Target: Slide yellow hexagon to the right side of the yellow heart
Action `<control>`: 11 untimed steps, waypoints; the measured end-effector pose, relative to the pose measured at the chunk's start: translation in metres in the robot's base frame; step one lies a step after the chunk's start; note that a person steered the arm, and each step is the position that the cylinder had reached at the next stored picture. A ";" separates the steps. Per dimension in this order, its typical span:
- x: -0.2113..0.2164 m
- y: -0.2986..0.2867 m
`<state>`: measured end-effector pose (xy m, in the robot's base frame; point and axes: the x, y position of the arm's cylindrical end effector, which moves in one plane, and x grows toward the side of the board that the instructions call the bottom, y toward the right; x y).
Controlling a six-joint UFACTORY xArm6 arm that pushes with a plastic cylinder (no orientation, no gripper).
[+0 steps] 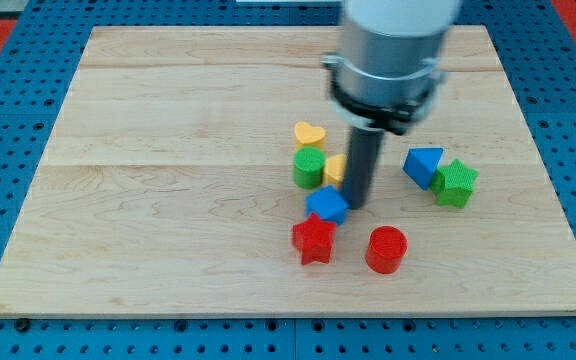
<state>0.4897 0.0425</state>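
Camera view: rod tip (357, 203) is down beside the blue cube's right face — yellow heart block (309, 133) lies up-left; no hand fitted, nothing grasped.

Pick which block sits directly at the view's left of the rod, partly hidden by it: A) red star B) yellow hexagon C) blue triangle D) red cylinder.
B: the yellow hexagon peeks out against the rod's left edge, just above my tip, below the yellow heart.

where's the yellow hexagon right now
Near the board's middle, the yellow hexagon sits just right of the green cylinder, below the yellow heart, partly hidden behind my tip.
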 end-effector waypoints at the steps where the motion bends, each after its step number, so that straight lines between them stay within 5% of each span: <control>1: -0.030 -0.045; 3: -0.051 -0.029; 4: -0.026 -0.044; 5: -0.023 0.029; 7: -0.014 0.067; 9: -0.047 0.031; 11: -0.069 0.059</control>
